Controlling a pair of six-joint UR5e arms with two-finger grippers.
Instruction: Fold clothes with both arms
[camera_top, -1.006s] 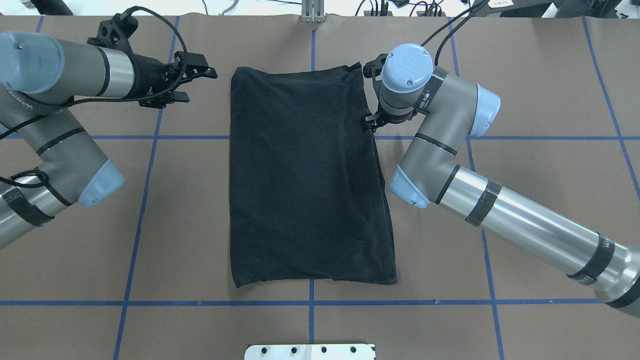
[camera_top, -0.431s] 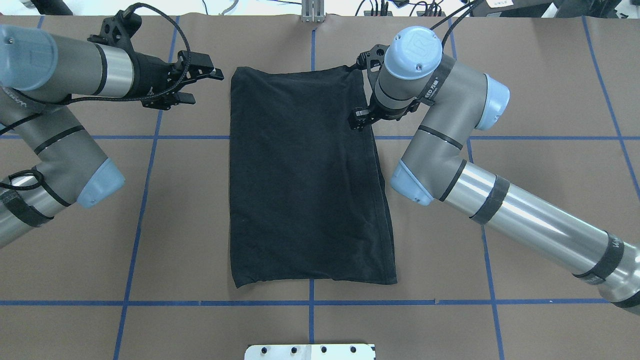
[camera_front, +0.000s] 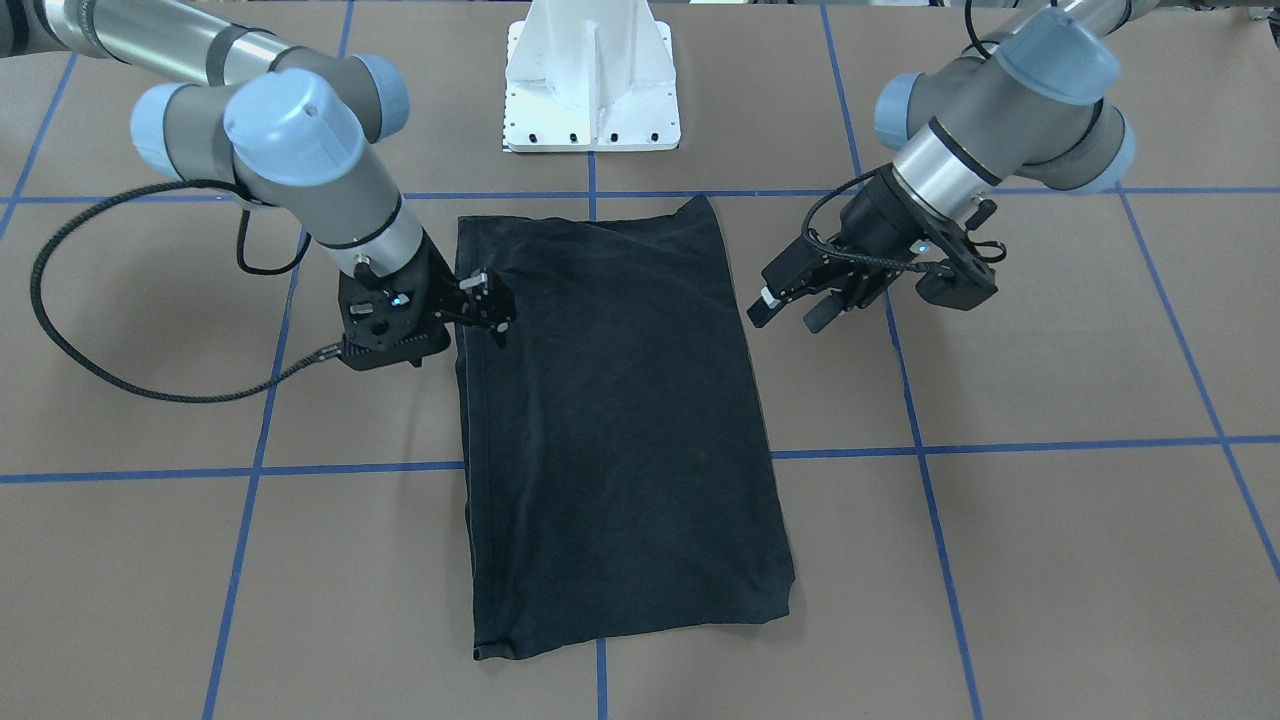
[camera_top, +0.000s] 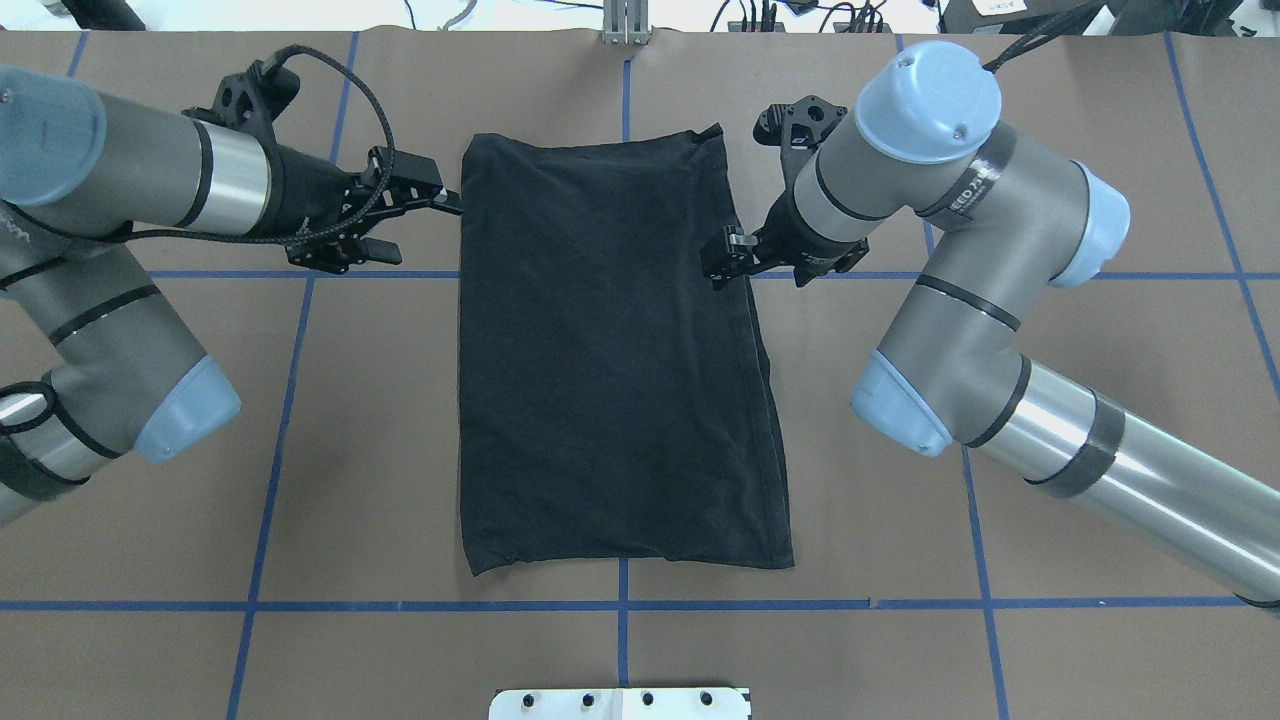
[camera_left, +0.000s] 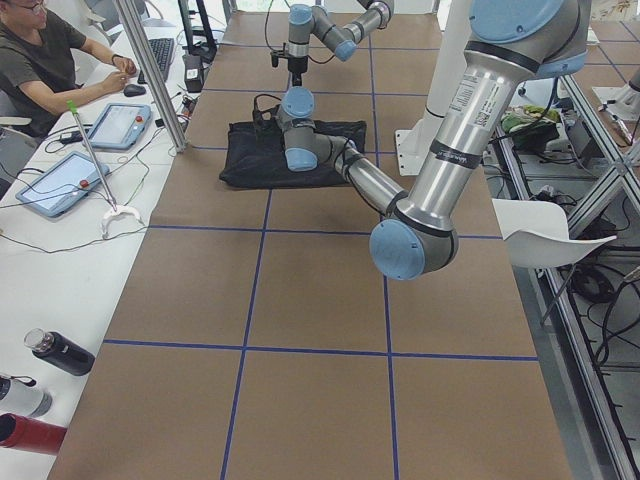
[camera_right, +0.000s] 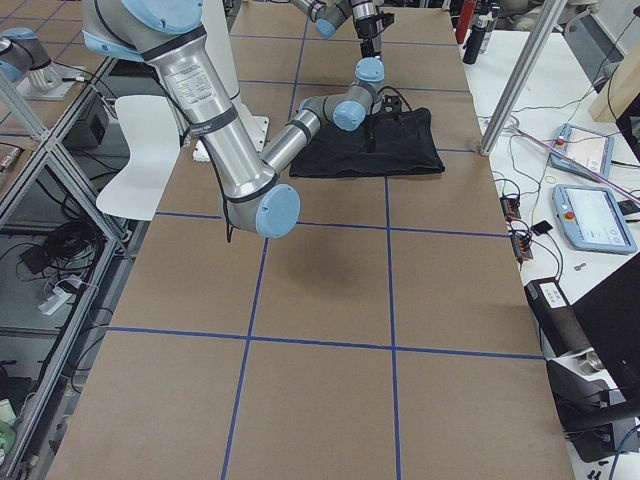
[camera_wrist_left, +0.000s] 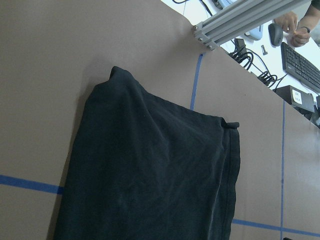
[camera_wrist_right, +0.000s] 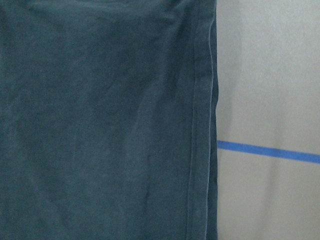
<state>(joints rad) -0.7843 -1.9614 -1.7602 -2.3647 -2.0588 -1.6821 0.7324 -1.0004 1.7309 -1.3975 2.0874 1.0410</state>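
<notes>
The black T-shirt (camera_top: 610, 350) lies flat on the brown table, folded into a long rectangle; its logo is hidden. It also shows in the front view (camera_front: 610, 420), the left wrist view (camera_wrist_left: 150, 180) and the right wrist view (camera_wrist_right: 100, 125). My left gripper (camera_top: 420, 230) is open and empty, well above the table, just off the shirt's far left edge; in the front view (camera_front: 790, 310) it is on the right. My right gripper (camera_top: 722, 258) points down over the shirt's right edge, open and holding nothing; it also shows in the front view (camera_front: 492, 303).
The white base plate (camera_top: 620, 703) sits at the near edge of the table. Blue tape lines (camera_top: 300, 275) cross the brown surface. An aluminium post (camera_top: 625, 25) stands at the far edge. An operator (camera_left: 40, 60) sits at a side desk with tablets.
My left gripper has moved nearer to me and right, up to the shirt's left edge. My right arm's elbow has swung right; its gripper has shifted slightly along the shirt's right edge.
</notes>
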